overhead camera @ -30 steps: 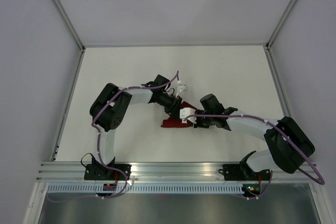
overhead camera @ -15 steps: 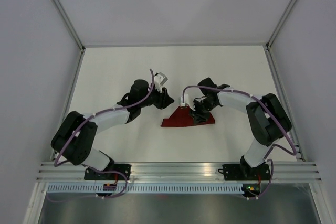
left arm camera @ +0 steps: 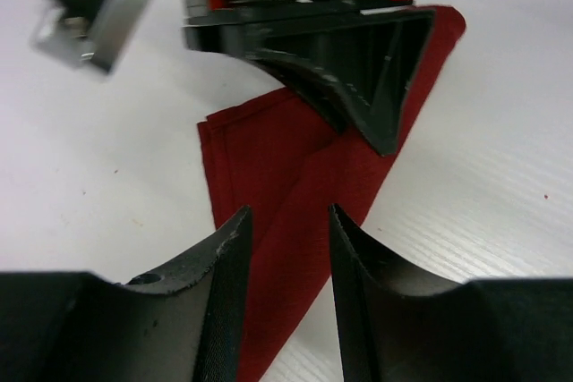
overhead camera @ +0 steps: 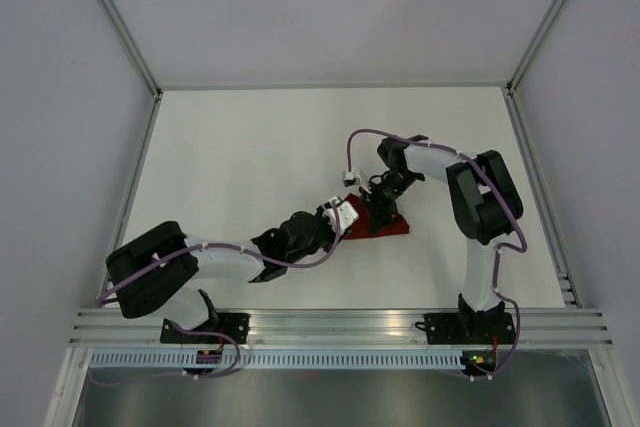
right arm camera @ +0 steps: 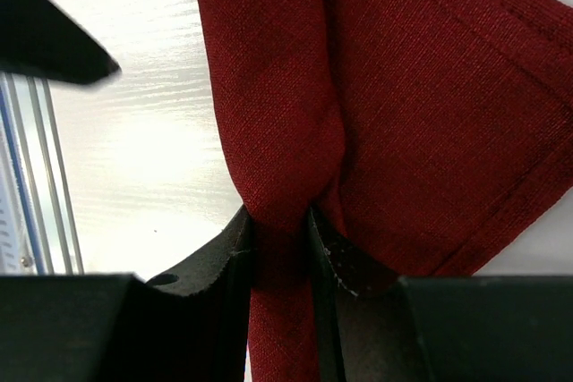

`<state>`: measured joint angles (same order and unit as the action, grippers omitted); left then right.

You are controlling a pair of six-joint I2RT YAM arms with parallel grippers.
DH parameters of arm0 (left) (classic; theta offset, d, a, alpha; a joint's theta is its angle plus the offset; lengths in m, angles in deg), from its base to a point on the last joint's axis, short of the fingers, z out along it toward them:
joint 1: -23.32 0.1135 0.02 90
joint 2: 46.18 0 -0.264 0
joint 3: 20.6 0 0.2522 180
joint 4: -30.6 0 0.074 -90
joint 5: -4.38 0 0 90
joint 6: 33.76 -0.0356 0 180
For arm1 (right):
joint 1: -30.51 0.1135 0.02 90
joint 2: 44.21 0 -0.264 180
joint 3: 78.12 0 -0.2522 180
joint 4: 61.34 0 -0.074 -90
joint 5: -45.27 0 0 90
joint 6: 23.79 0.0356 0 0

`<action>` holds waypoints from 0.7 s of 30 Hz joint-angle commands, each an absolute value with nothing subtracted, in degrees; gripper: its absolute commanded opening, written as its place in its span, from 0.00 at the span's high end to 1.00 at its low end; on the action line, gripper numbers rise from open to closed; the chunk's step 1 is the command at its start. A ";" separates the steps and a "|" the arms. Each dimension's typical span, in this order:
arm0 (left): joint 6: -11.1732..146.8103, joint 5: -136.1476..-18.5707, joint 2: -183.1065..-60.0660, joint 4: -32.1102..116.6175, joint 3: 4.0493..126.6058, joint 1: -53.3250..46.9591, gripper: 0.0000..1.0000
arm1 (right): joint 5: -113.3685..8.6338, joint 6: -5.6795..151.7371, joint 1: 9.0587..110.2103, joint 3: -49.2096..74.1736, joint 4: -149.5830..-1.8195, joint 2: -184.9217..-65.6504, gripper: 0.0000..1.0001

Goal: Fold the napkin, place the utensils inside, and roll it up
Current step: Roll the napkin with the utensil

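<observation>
- White tabletop (overhead camera: pixel 230 157) fills my overhead view. Pale grey walls box it in, and an aluminium rail (overhead camera: pixel 330 319) runs along the near edge where both arms are bolted.
- I see the napkin (left arm camera: pixel 269 158) lying right of the table's middle. It is folded into a narrow, layered wedge of dark red cloth, with hemmed edges stacked along one side.
- On my right wrist camera, the right gripper (right arm camera: pixel 279 225) has its jaws drawn narrow and clamped on a bunched ridge of the napkin. The cloth is squeezed between the two fingers and spreads out flat beyond them.
- The left gripper (left arm camera: pixel 288 221) is raised at the napkin's left end, its arm stretched across the table.
- Its jaws stand partly apart with red cloth showing in the gap, and I see nothing pinched. I cannot tell whether the fingertips touch the fabric.
- Both grippers are close together. On the left wrist view, the right one's dark finger rests over the far part of the napkin.
</observation>
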<state>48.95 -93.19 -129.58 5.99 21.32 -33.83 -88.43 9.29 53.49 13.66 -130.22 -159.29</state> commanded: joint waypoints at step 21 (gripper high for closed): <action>24.51 -102.76 -151.38 1.20 31.83 -42.87 0.45 | -81.99 6.27 52.04 9.37 -136.54 -173.49 0.78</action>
